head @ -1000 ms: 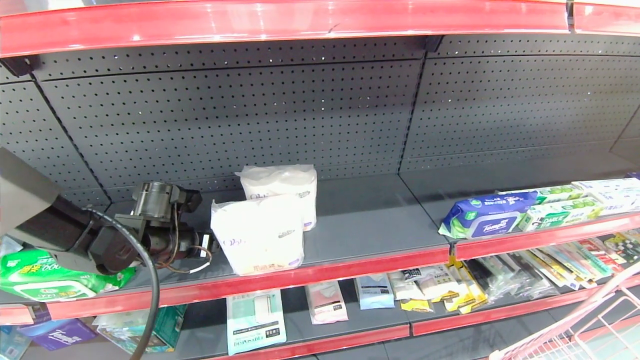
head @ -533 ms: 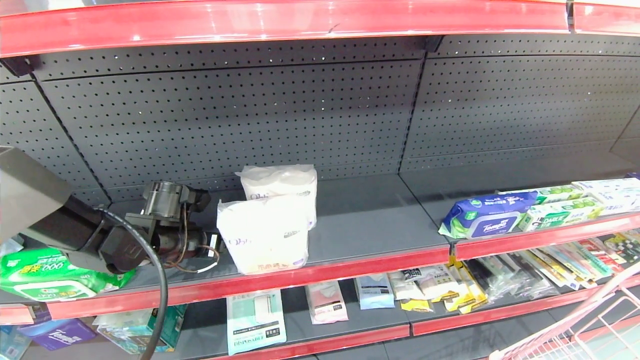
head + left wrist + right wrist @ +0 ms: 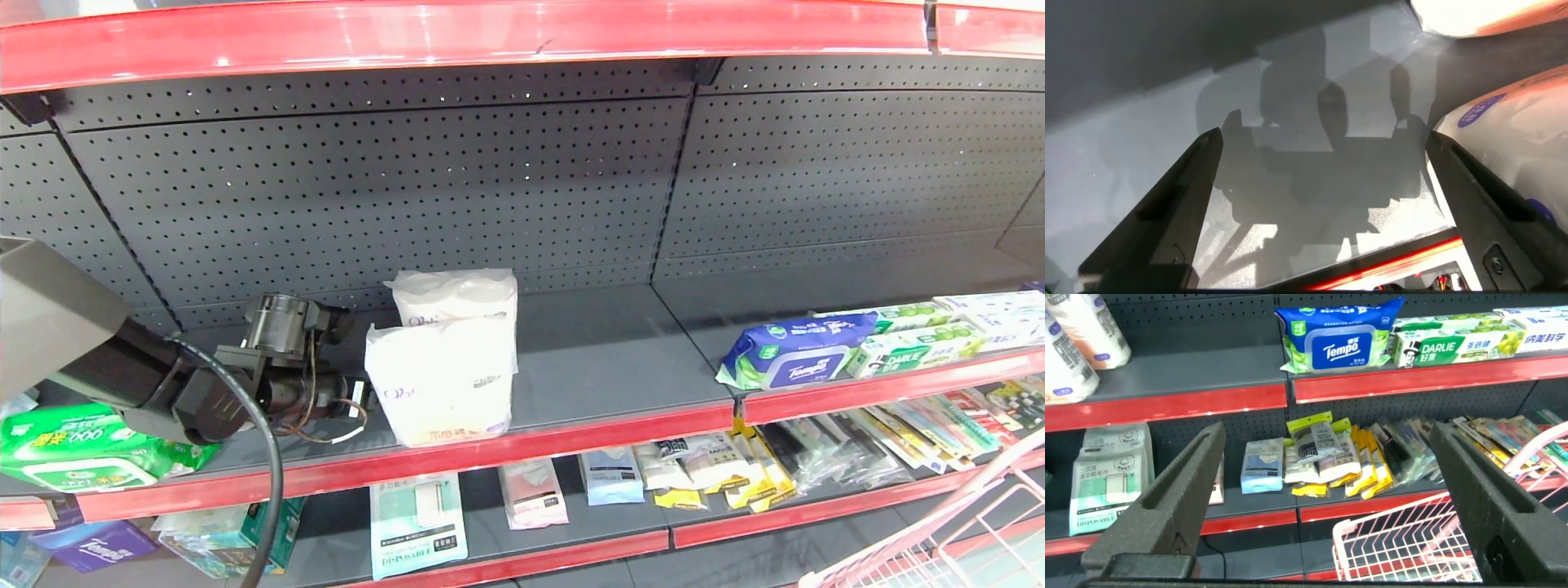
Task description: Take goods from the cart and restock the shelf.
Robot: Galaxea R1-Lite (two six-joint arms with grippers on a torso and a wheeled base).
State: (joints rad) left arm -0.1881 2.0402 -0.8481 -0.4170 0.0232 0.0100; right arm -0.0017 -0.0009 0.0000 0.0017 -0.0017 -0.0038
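Jaws of the left gripper (image 3: 1323,143) gape wide and empty, low over the shelf (image 3: 604,359), just left of the front white pack (image 3: 441,380), which stands upright before a second pack (image 3: 457,306). The right gripper (image 3: 1323,433), likewise spread and empty, hangs well right of that pack, so the left arm is nearer.

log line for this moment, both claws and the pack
left claw: open, beside front white pack on shelf | right claw: open, empty, near pink cart

White pack (image 3: 441,384), red-edged grey shelf (image 3: 571,437)
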